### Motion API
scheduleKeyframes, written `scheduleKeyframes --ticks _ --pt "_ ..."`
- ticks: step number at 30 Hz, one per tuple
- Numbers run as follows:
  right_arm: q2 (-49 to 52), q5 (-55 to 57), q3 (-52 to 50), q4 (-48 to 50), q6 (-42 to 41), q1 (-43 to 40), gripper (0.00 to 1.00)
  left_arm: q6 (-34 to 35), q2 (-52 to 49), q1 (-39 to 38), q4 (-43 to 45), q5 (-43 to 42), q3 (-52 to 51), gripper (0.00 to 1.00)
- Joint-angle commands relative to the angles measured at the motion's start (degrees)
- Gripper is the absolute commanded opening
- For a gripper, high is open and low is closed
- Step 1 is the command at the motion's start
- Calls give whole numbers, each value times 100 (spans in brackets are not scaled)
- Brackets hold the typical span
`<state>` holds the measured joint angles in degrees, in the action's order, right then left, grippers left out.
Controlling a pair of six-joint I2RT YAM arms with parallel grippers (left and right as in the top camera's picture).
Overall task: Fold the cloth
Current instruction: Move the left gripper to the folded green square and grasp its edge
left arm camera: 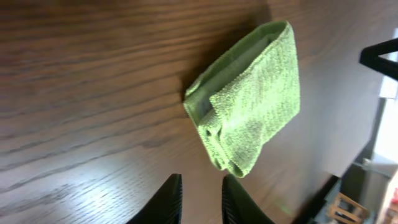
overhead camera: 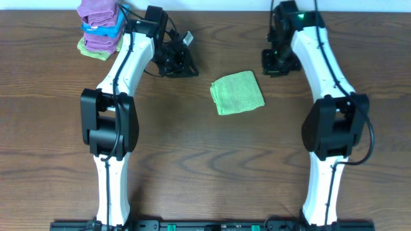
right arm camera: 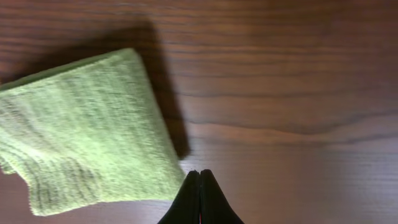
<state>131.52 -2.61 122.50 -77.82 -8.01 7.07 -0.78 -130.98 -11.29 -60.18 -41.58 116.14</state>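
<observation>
- Two arms work over a brown wood-grain counter (overhead camera: pixel 205 173). The cloth (overhead camera: pixel 237 92) sits folded into a small chunky square about mid-counter, between the arms and touching neither one.
- Left end effector (left arm camera: pixel 200 202): fingers narrowly apart, just a slim gap with nothing in it and bare wood underneath. In the overhead view it's off to the cloth's left.
- Right end effector (right arm camera: pixel 200 193): pinched fully closed, tips pressed together, holding nothing. From its wrist camera, a corner of the cloth lies just beside the tips.
- Left wrist view shows the stacked layers along one edge of the cloth.
- Far left corner of the counter has a pile of towels: purple towels (overhead camera: pixel 97 14) on top, a bright blue towel (overhead camera: pixel 109 29) poking out under them, and a pale green towel (overhead camera: pixel 90 50) at the bottom. The pile is well apart from the cloth.
</observation>
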Motion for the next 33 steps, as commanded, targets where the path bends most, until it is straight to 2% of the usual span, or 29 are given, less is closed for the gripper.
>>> scheduleKeyframes --ticks 1,3,7,10,13,19,21,27,31,33 --pt "7 -109 -26 -33 107 -85 2 -184 748 42 28 715 -7 28" --pt "7 -107 -26 -37 149 -87 2 -229 1110 76 28 1204 -7 31" --pt "7 -109 -26 -39 190 -76 2 -354 1801 105 -352 1860 -42 31" --pt "7 -109 -26 -79 243 -72 2 -350 2339 94 -221 1910 -450 30" --pt "7 -103 -26 -205 308 -72 1 -238 3154 85 328 1917 -1480 32" --pt "7 -107 -26 -293 387 -72 2 181 4352 74 1679 1945 -3598 48" --pt "7 -109 -26 -282 387 -72 2 426 4389 74 2052 1797 -4107 52" --pt "4 -109 -26 -363 387 -76 2 1150 4044 74 3700 455 -5351 55" --pt "7 -111 -26 -396 385 -72 1 1679 3576 -11 4400 404 -5552 72" --pt "7 -136 -26 -420 382 -72 2 1899 3279 -92 4581 402 -5552 74"
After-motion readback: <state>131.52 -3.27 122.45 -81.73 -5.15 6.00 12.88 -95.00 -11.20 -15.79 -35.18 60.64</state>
